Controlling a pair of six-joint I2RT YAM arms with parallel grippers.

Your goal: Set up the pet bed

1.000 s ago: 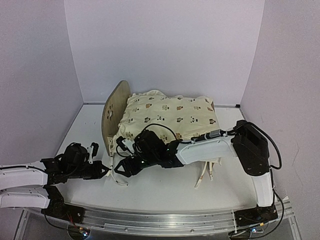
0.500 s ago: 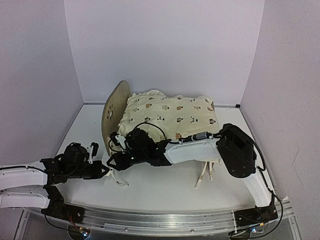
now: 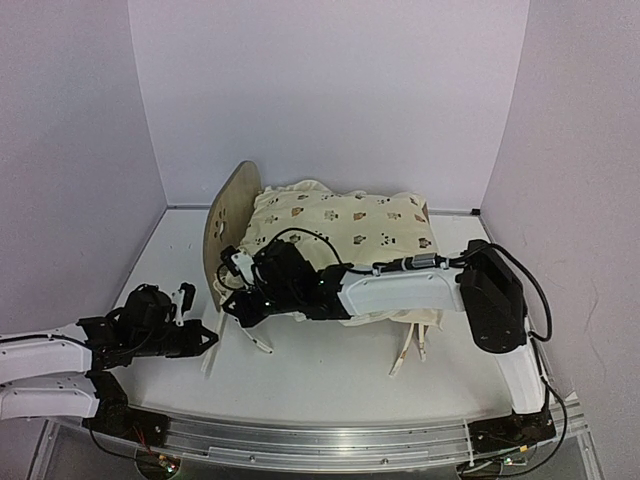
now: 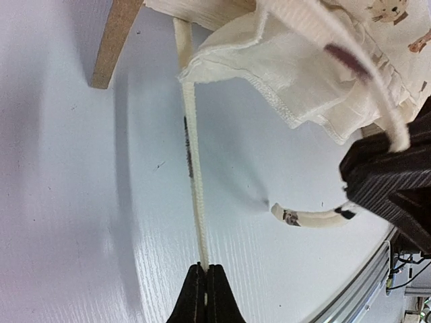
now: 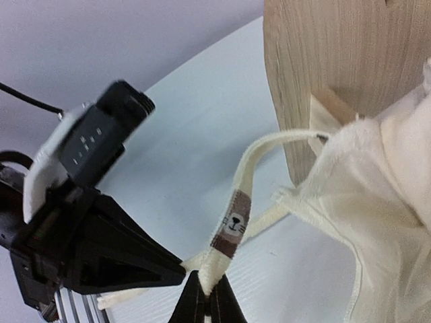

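Cream tie ran taut into the clenched left hand, low over the desk. The right hand pinched a labelled strap. Behind them, mid-desk, the pet bed held an animal-print cushion. A second before, the right hand had been open and nearer the desk's front edge.

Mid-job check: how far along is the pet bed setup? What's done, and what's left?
Done: the cushion lies on the pet bed. In hand: at the head end, the left gripper pinches a cream tie and the right gripper a labelled tie. Left: these two are not knotted, and the foot-end ties hang loose.
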